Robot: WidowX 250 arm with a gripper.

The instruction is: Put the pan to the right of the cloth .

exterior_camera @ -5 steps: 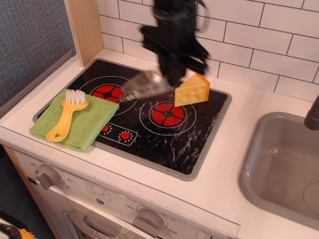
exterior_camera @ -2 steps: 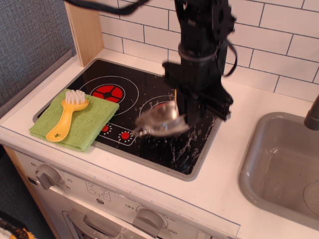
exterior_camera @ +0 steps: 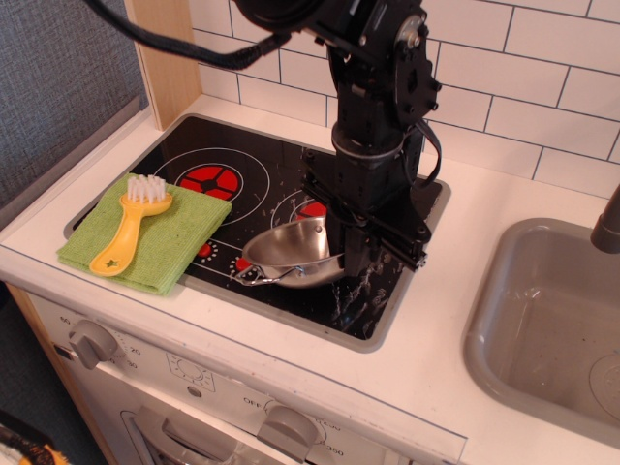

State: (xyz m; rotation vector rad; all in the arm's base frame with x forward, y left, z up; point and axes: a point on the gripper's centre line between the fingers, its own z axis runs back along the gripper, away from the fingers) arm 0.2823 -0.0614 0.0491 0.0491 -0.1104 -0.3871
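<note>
The gripper (exterior_camera: pixel 347 258) is clamped on the steel pan's (exterior_camera: pixel 289 253) right rim; the green cloth (exterior_camera: pixel 145 230) lies well left, yellow brush (exterior_camera: pixel 130 225) atop it.

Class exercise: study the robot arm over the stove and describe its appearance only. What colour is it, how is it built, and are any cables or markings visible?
The arm is matte black all over, made of chunky, blocky segments. A black cable loops in from the upper left, and a thinner one curves down its right side. The gripper is black too, with flat bracket-like parts. No markings can be made out.

Pan (exterior_camera: pixel 288 254) now lower, nearer the cloth (exterior_camera: pixel 145 234), cheese hidden
</note>
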